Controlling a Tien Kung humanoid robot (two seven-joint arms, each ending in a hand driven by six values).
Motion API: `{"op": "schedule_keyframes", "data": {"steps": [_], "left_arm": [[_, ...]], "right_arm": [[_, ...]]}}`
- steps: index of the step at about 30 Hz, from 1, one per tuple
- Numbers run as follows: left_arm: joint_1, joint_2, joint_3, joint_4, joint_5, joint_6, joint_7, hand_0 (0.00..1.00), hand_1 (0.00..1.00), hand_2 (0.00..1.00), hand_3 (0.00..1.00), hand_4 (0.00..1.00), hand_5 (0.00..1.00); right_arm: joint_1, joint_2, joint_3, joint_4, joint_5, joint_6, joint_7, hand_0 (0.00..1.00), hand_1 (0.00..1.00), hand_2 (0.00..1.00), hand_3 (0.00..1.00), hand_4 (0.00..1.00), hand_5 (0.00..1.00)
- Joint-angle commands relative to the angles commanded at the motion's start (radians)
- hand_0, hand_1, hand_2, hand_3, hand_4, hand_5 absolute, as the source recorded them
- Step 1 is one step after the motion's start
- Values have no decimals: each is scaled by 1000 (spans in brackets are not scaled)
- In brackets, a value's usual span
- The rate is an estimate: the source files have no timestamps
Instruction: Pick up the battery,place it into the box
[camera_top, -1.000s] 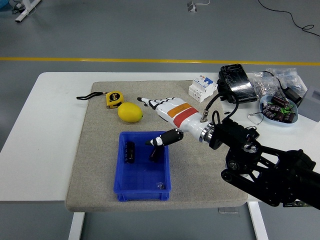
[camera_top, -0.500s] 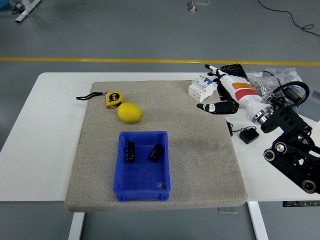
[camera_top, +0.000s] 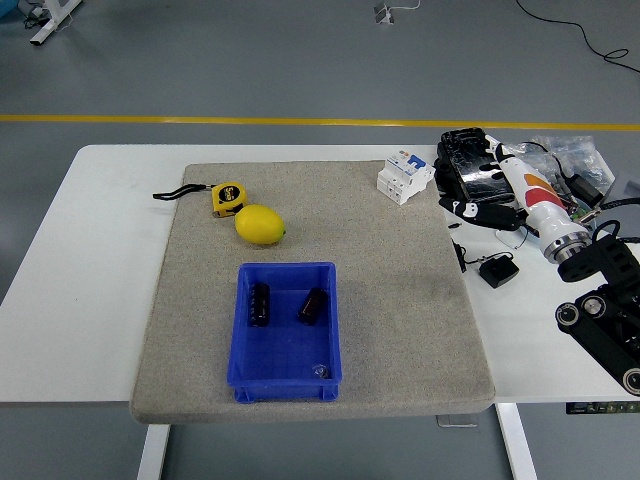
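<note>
A white table (camera_top: 60, 300) carries a grey mat (camera_top: 400, 300) that lies to the left of the right hand (camera_top: 492, 188). On the mat, well to the left of the hand and nearer the table's front edge, sits the blue box (camera_top: 287, 372). The right arm (camera_top: 600, 300) comes in from the lower right, and its hand hovers over the table's right side with fingers stretched out and loose, holding nothing. Directly under and behind the hand lies a black pack (camera_top: 465, 158); just right of it is a blue bowl of small dark parts, mostly hidden by the forearm. Just left of the hand stands a white circuit breaker (camera_top: 404, 177). Far to the hand's left rests a lemon (camera_top: 260, 224), with a yellow tape measure (camera_top: 228, 197) just beyond it. Inside the box lie two dark batteries: one battery (camera_top: 260, 303) at the left, the other battery (camera_top: 314, 305) closer to the hand's side. A small black adapter (camera_top: 497, 270) sits near the hand, toward the front edge.
</note>
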Motion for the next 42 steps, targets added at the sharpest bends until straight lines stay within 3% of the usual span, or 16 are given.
{"op": "schedule_keyframes", "data": {"steps": [2, 3, 7, 8, 9, 12, 42], "left_arm": [[0, 0, 3, 0, -2, -1, -1, 603, 585, 647, 584, 639, 596], [0, 0, 4, -1, -3, -1, -1, 602, 586, 648, 585, 638, 597], [-1, -3, 7, -1, -5, -1, -2, 602, 586, 648, 585, 638, 597], [-1, -3, 10, -2, -8, -2, -3, 602, 586, 648, 585, 638, 597], [-1, -2, 14, -3, -11, -2, -4, 602, 590, 648, 584, 638, 597], [-1, -3, 31, -6, -29, -3, -10, 602, 590, 648, 584, 638, 597], [4, -8, 4, -8, 20, -3, 4, 602, 590, 649, 584, 635, 599]], "right_arm": [[-20, 10, 6, 6, 78, -3, 33, 771, 777, 866, 970, 992, 488], [-28, 14, 8, 9, 124, -4, 47, 805, 811, 873, 945, 998, 588], [-73, 36, 32, 30, 292, 18, 118, 805, 811, 873, 945, 998, 588], [-80, 39, 38, 33, 331, 22, 129, 805, 811, 873, 945, 998, 588], [-85, 42, 43, 35, 370, 24, 136, 817, 822, 877, 930, 998, 696], [-96, 40, 55, 39, 490, 25, 137, 817, 822, 877, 930, 998, 696], [-167, 61, 80, 65, 525, 33, 126, 828, 828, 878, 924, 998, 791]]}}
